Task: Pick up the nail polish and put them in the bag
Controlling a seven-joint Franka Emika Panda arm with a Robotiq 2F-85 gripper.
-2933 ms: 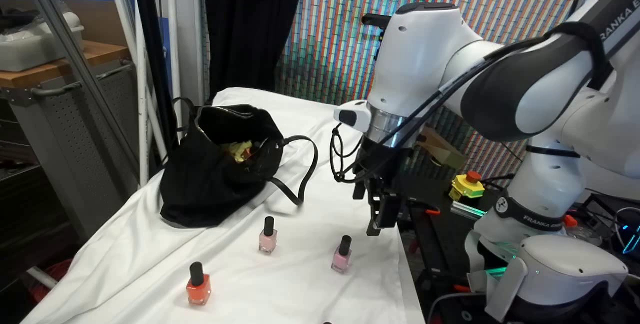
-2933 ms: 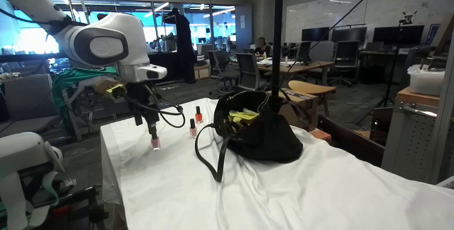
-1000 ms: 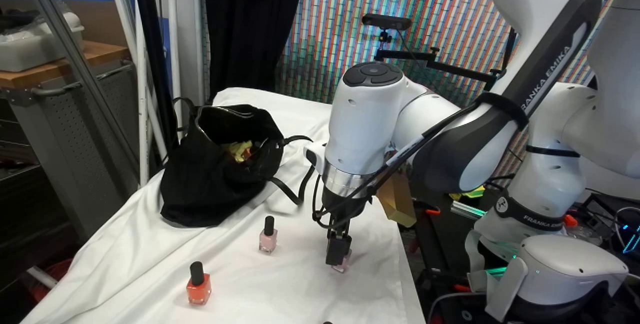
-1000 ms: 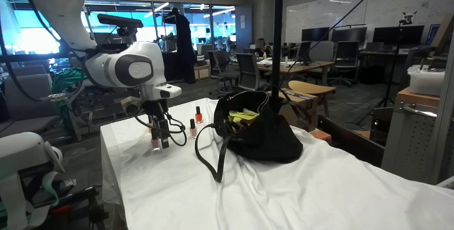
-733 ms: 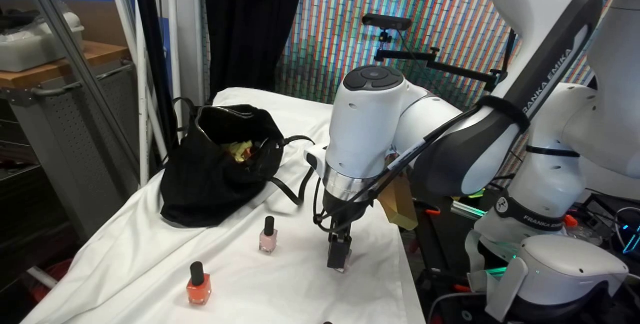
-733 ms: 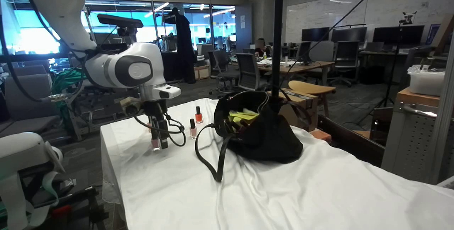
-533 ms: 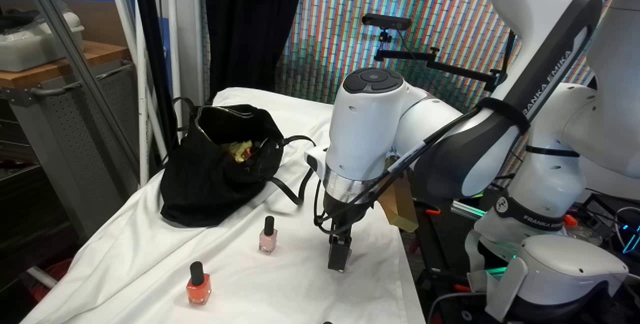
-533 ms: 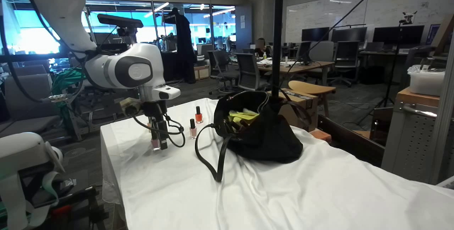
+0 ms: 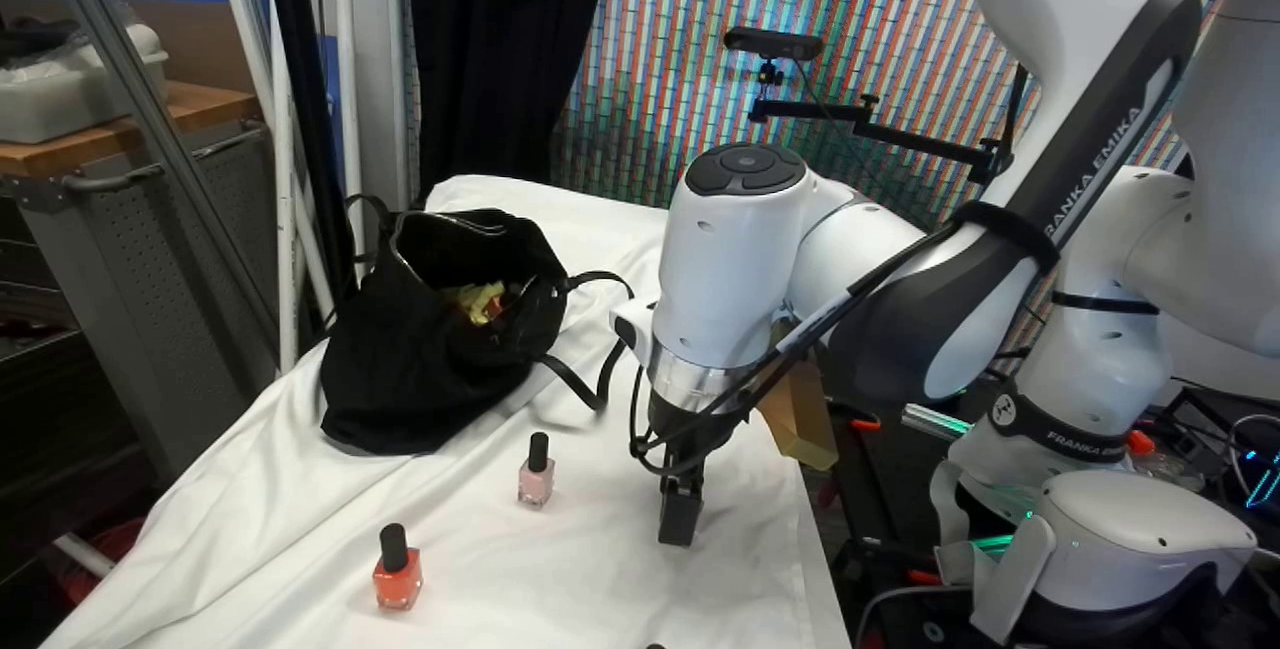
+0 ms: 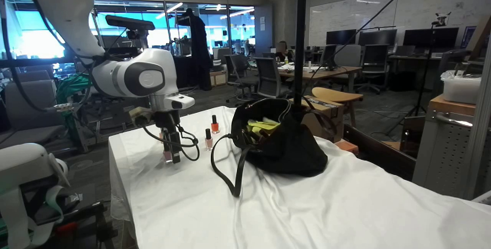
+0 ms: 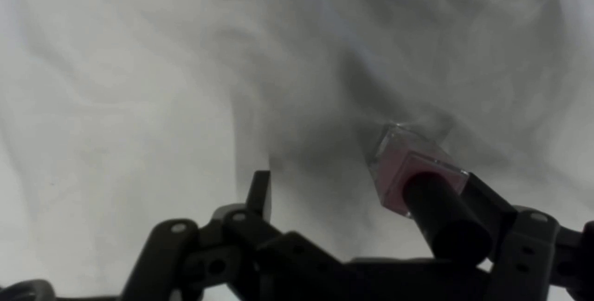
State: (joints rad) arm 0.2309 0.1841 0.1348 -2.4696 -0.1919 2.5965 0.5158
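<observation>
White, wrinkled cloth (image 9: 570, 589) draped the desk (image 10: 345, 206), whose edge dropped away near the black, two-fingered pincer (image 11: 365, 174). Tips down, low over the cloth, its fingers (image 11: 259, 194) were spread apart, and a small, square, mauve-pink nail polish bottle (image 11: 401, 173), capped in black, stood upright between them. Room there was uneven: in the wrist view, a broad strip of cloth showed between that bottle and the finger at the view's left, while the finger at the right sat just beside it; whether those two touched could not be told.

A pale pink bottle (image 9: 536, 486) with a black cap stood upright between the pincer and the slouchy black fabric handbag (image 9: 400, 379), touching neither. An orange-red bottle (image 9: 398, 581), black-capped, stood upright well apart from the pincer. The handbag's mouth gaped, yellow-green material (image 10: 264, 126) showing inside, and a thin loop handle (image 10: 240, 170) trailed out over the cloth. In an exterior view, a broad sweep of cloth spread from that handle toward the camera, the widest room on the desk.
</observation>
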